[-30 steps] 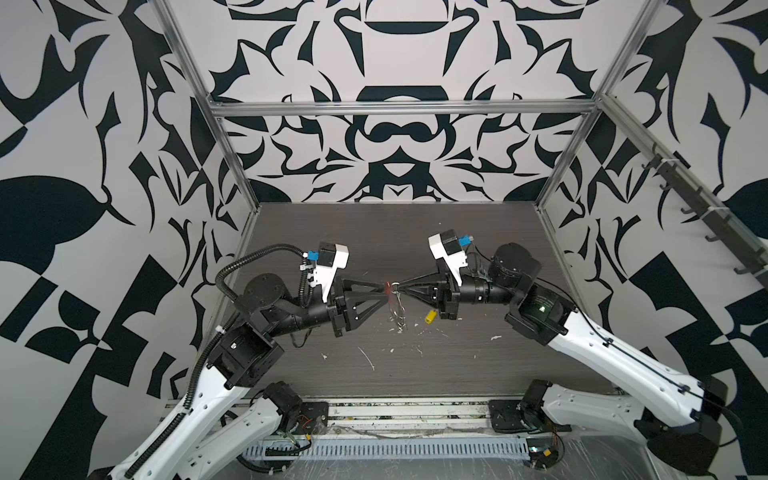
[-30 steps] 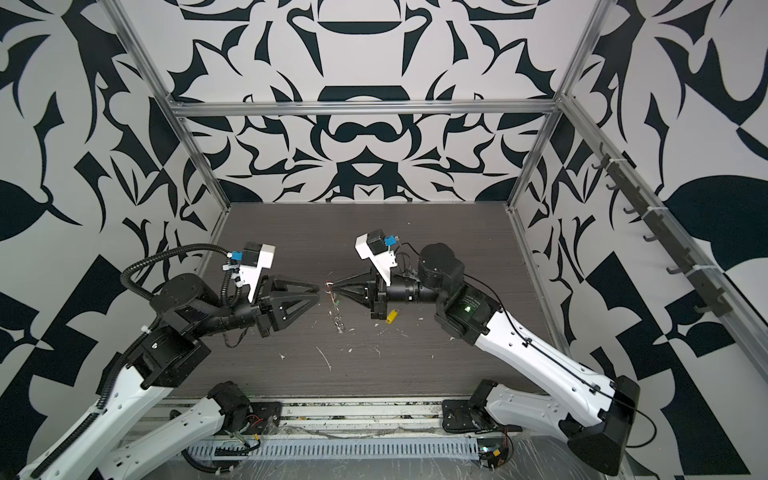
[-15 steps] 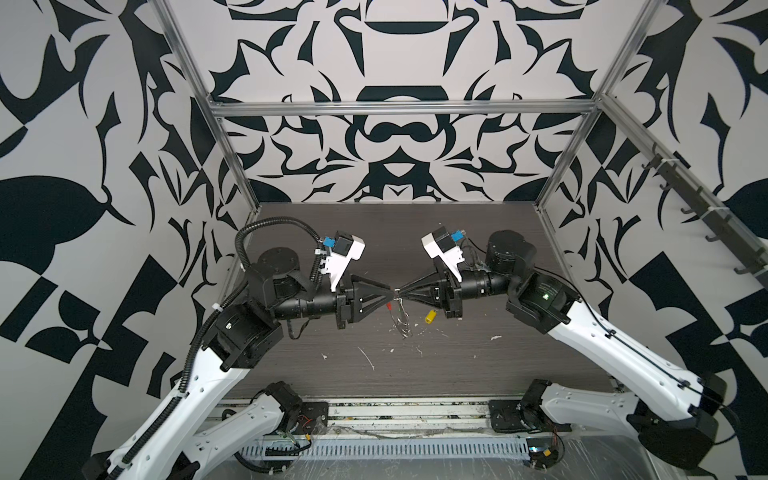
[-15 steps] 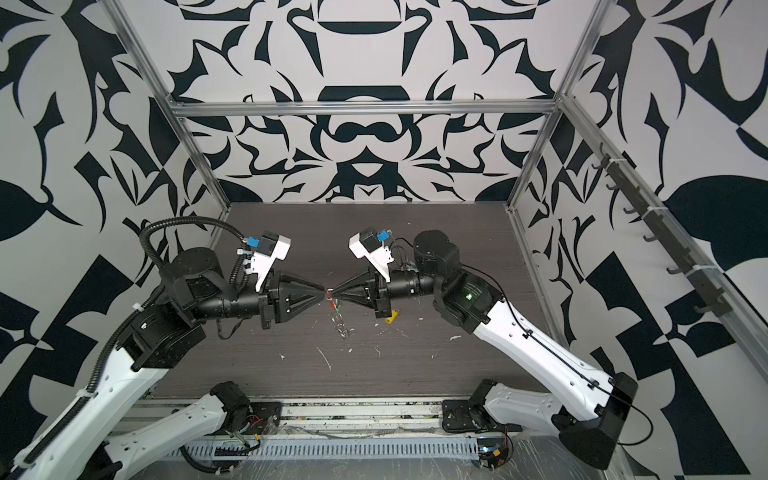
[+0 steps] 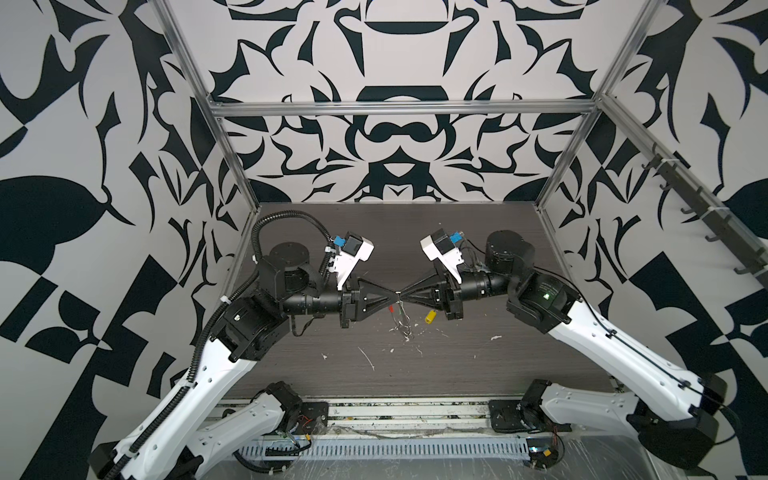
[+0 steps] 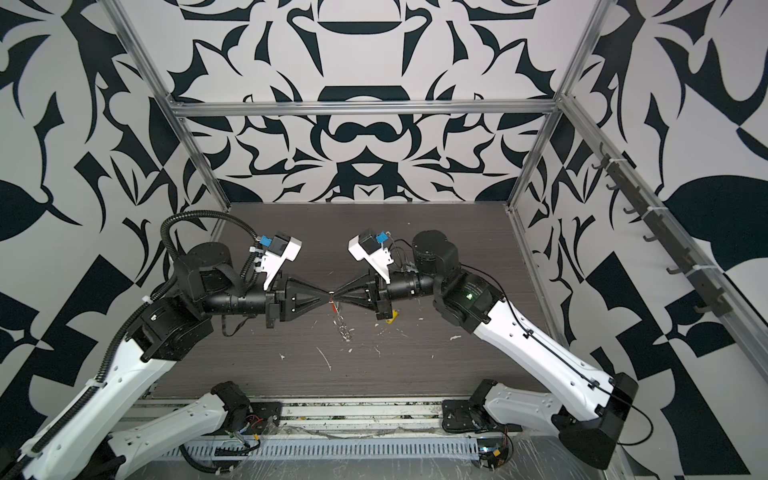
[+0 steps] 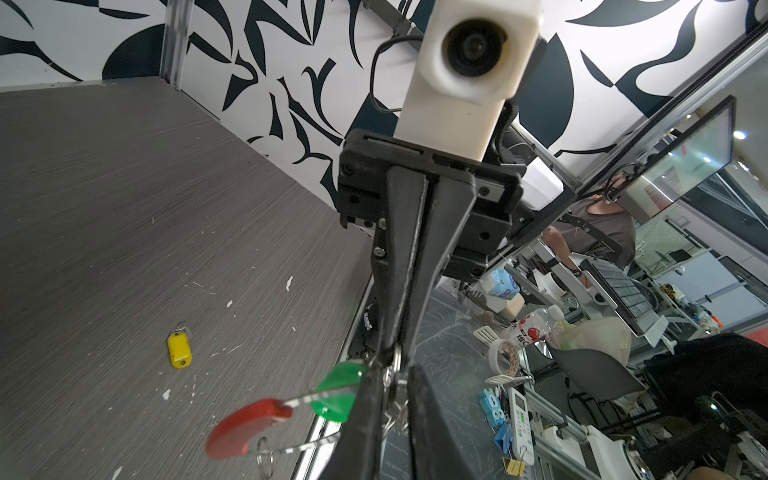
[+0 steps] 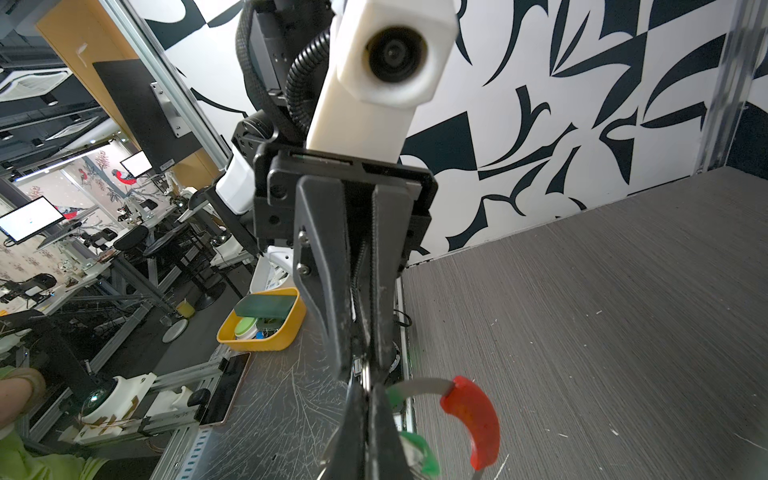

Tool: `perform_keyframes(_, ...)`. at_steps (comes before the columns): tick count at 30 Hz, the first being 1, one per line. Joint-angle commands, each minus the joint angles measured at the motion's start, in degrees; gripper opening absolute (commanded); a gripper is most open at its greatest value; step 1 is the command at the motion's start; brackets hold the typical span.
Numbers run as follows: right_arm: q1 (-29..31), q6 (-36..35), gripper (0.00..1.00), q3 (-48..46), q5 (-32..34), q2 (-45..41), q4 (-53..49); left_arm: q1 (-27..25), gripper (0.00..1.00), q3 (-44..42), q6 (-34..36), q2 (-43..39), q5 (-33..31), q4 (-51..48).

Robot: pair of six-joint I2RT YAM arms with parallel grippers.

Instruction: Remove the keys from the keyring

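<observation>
Both top views: left gripper (image 5: 395, 296) and right gripper (image 5: 402, 294) tip to tip above table (image 5: 478, 365), keyring (image 5: 403, 323) dangling between; yellow key (image 5: 431, 316) on table.
Left wrist: right gripper's fingers (image 7: 399, 270) pinched on keyring (image 7: 245, 422), green key (image 7: 338, 392) beside them.
Right wrist: left gripper's fingers (image 8: 328, 270) nipping keyring (image 8: 473, 419).

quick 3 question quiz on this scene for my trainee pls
1. True or false: the yellow key hangs on the keyring.
2. Which key is up off the table? A) green key B) yellow key C) both
3. Fill in: the keyring's plastic sleeve is ___.

Key: 1 false, it lies on the table; 2 A; 3 red.
</observation>
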Motion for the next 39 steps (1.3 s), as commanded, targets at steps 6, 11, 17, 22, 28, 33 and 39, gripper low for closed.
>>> perform_keyframes(6, -0.2, -0.7, 0.0, 2.5, -0.2, 0.4, 1.7, 0.0, 0.13, 1.4, -0.5, 0.7, 2.3, 0.8)
perform_keyframes(11, -0.2, -0.6, 0.0, 2.5, 0.3, 0.5, 1.7, 0.0, 0.0, 1.2, -1.2, 1.0, 2.2, 1.6)
perform_keyframes(17, -0.2, -1.3, 0.16, 2.3, 3.1, -0.5, 0.9, 0.0, 0.0, 1.6, -1.3, 1.0, 1.0, 1.2)
perform_keyframes(22, -0.2, -2.4, 0.37, 1.2, 6.1, -3.1, 1.0, 0.0, 0.0, 1.9, -1.0, 1.0, 0.9, 0.4)
perform_keyframes(28, -0.2, -3.3, 0.44, -3.1, 13.0, -7.6, 0.8, 0.0, 0.0, 1.7, -0.3, 0.5, 0.8, 0.3)
perform_keyframes(33, -0.1, -1.8, 0.5, -7.9, 12.2, -9.6, 3.8, 0.0, 0.0, 1.7, -0.2, 0.4, 0.7, 0.6)
perform_keyframes(39, 0.8, -0.9, 0.53, -11.1, 11.9, -9.8, 6.9, 0.0, 0.0, 0.6, -0.2, -0.2, 0.2, 1.8)
